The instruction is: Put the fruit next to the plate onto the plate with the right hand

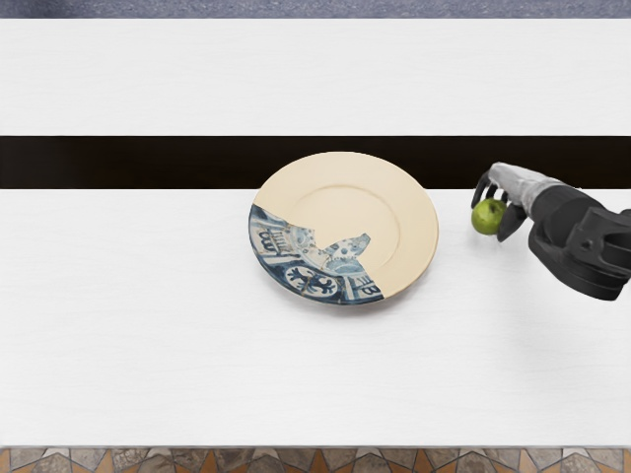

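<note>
Here the right hand [515,193] comes in from the right edge, its fingers [512,223] curled closely around the small green fruit [486,217]. The fruit is off to the right of the plate [389,212], not touching it. I cannot tell whether it rests on the white tabletop [148,325].
</note>
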Action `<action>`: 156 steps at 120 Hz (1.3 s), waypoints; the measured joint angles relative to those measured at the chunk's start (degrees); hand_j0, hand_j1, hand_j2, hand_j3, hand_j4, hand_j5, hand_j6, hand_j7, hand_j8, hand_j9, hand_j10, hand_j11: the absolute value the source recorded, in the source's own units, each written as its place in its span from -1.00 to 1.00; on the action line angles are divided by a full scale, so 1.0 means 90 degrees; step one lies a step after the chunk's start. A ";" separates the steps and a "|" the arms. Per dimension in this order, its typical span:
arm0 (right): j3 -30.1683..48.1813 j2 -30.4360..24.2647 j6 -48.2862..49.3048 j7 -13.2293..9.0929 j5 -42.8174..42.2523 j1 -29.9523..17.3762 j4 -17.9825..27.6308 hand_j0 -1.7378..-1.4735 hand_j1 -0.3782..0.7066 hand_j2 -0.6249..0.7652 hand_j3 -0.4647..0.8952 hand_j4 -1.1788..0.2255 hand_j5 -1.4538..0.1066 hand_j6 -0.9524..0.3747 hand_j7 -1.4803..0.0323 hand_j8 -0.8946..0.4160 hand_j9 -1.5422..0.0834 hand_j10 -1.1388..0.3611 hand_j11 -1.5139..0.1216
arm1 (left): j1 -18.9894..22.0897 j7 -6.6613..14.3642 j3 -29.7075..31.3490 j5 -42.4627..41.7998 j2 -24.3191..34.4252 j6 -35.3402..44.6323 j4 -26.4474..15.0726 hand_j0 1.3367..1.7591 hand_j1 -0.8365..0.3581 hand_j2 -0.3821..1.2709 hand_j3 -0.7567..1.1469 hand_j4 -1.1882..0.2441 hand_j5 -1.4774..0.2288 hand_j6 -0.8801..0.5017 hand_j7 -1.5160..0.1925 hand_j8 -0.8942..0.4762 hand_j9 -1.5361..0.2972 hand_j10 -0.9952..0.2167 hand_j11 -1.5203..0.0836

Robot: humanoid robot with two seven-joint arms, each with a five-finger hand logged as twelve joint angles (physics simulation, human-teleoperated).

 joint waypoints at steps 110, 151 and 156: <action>0.0569 0.1455 -0.0147 0.0005 0.0038 0.0508 -0.0074 -0.33 0.06 0.00 -0.32 -0.10 -0.43 -0.23 -0.30 -0.46 -0.32 -0.42 -0.37 | 0.0000 0.0000 0.0000 0.0001 0.0000 0.0000 0.0000 0.52 0.98 -0.54 -0.21 0.66 0.73 0.27 0.77 0.30 0.68 0.64 0.90; 0.0516 0.1833 -0.0162 -0.0002 -0.0002 0.0108 -0.0397 -0.32 0.06 -0.01 -0.32 -0.10 -0.42 -0.23 -0.29 -0.46 -0.31 -0.42 -0.36 | 0.0000 0.0000 0.0000 0.0002 0.0000 0.0000 0.0000 0.52 0.98 -0.54 -0.21 0.66 0.73 0.27 0.77 0.30 0.68 0.64 0.90; 0.0526 0.1851 -0.0181 -0.0002 0.0000 0.0085 -0.0449 -0.33 -0.04 -0.03 -0.32 -0.03 -0.28 -0.17 -0.15 -0.38 -0.18 -0.31 -0.22 | 0.0000 0.0000 0.0000 0.0001 0.0000 0.0000 0.0000 0.52 0.98 -0.54 -0.21 0.66 0.73 0.27 0.77 0.30 0.68 0.64 0.90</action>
